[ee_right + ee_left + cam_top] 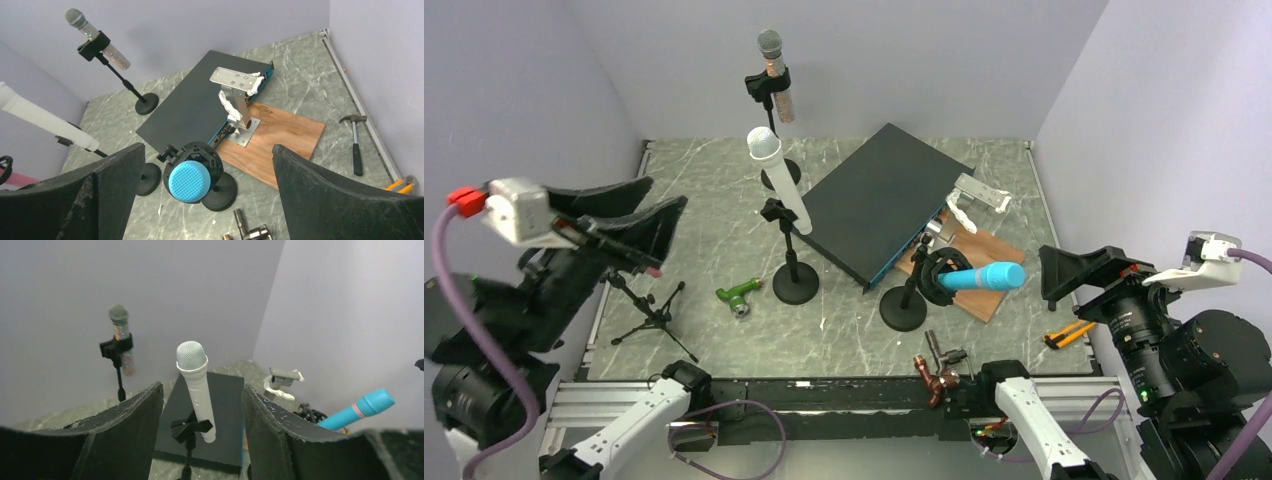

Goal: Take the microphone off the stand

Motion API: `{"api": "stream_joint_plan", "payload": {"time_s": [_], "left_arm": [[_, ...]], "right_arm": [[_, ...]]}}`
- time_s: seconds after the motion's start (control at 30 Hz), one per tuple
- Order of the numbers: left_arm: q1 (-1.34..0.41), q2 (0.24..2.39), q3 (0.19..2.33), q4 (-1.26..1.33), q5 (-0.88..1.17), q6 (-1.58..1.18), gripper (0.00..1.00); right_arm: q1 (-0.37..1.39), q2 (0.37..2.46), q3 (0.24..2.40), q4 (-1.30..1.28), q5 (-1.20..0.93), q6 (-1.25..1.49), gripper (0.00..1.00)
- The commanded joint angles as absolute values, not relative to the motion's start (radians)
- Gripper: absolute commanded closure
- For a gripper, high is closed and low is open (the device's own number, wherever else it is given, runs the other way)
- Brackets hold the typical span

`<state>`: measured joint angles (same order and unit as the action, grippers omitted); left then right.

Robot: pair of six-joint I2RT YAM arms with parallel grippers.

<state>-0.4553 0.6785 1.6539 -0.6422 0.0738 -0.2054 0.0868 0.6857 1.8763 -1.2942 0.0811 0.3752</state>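
Four microphones stand in stands. A white microphone (779, 180) leans in a black clip on the middle stand (794, 285). A blue microphone (984, 277) lies level in a round shock mount on a stand (903, 310). A grey-headed microphone (774, 75) stands at the back. My left gripper (649, 225) is open and empty, left of the white microphone (196, 385), which shows between its fingers at a distance. My right gripper (1064, 275) is open and empty, right of the blue microphone, whose head (190, 181) faces it.
A black box (884, 200) lies tilted behind the stands. A wooden board (979, 270) carries a metal bracket (974, 200). A green tool (739, 297), a small tripod (654, 315), copper fittings (939, 375), an orange tool (1064, 335) and a hammer (355, 140) lie around.
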Motion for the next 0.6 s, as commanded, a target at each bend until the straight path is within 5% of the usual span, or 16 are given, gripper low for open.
{"api": "stream_joint_plan", "payload": {"time_s": [0.0, 0.37, 0.57], "left_arm": [[-0.457, 0.734, 1.633, -0.617, 0.178, -0.279, 0.38], [-0.484, 0.763, 1.47, -0.454, 0.343, -0.431, 0.36], [-0.706, 0.774, 1.42, -0.431, 0.214, -0.414, 0.37]], "right_arm": [[0.078, 0.701, 1.867, -1.295, 0.093, 0.385, 0.0], [0.077, 0.69, 1.808, -1.302, -0.033, 0.385, 0.0], [0.078, 0.658, 1.768, -1.268, -0.203, 0.4, 0.0]]}}
